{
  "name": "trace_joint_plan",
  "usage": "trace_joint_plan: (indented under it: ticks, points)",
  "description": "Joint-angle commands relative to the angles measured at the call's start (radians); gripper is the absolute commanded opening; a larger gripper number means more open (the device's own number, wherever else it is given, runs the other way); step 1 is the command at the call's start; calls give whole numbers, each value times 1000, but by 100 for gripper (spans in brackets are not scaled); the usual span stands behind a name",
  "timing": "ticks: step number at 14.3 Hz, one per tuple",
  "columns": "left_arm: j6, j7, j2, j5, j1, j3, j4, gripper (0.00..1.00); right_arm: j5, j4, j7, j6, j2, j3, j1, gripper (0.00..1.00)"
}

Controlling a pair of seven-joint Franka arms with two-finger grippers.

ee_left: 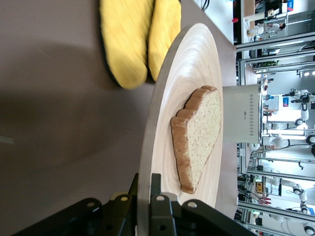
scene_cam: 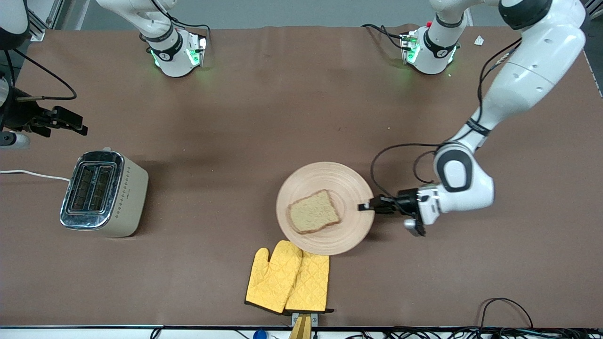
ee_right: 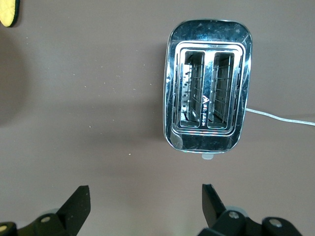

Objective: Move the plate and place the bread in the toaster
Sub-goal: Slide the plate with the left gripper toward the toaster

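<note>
You are looking at a brown table (scene_cam: pixel 282 103) with both arm bases at its upper edge in the front view. Near the middle of the table, the light wooden plate (scene_cam: pixel 346 183) carries the slice of brown bread (scene_cam: pixel 313 212), which lies flat toward the side of the plate nearest the toaster. Your left arm comes down from its base, bends sharply at the elbow and lays its wrist almost level with the table, so the left gripper (scene_cam: pixel 365 206) meets the plate edge-on from the left arm's end. Its jaws are clamped on the plate's rim; in the left wrist view you see the rim (ee_left: pixel 144 196) running between the black fingers (ee_left: pixel 162 211), with the bread (ee_left: pixel 199 137) just past them. A pair of yellow oven mitts (scene_cam: pixel 287 278) lies nearer the front camera than the plate, with the plate's edge overlapping their tips. The beige two-slot toaster (scene_cam: pixel 104 193) sits well apart toward the right arm's end, its white cord (scene_cam: pixel 33 174) trailing off the table edge. Your right arm waits there, its right gripper (ee_right: pixel 142 209) hanging above the table just beside the toaster (ee_right: pixel 206 113) with fingers spread wide and holding nothing.
</note>
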Motion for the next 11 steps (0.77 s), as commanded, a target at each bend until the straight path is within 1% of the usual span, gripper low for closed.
trace_joint_plan:
  ticks: [1, 3, 5, 7, 9, 11]
  points:
    - [50, -14, -1, -132, -107, -4, -4, 1, 14, -16, -10, 37, -1, 7, -30, 100]
    - [136, -10, 11, -197, -189, -4, -7, 1, 14, -17, -9, 55, 12, 9, -21, 100]
    - [187, 4, 36, -238, -250, -4, -4, 1, 14, -19, -6, 60, 14, 10, 7, 100]
    - [224, 49, 56, -251, -294, -3, -2, 2, 14, -54, 5, 66, 11, 12, 53, 100]
    - [245, 116, 76, -307, -315, -3, -2, 2, 37, -162, 26, 168, 9, 12, 88, 100]
    - [245, 150, 86, -369, -338, 1, -1, 5, 57, -293, 28, 342, 8, 12, 129, 100]
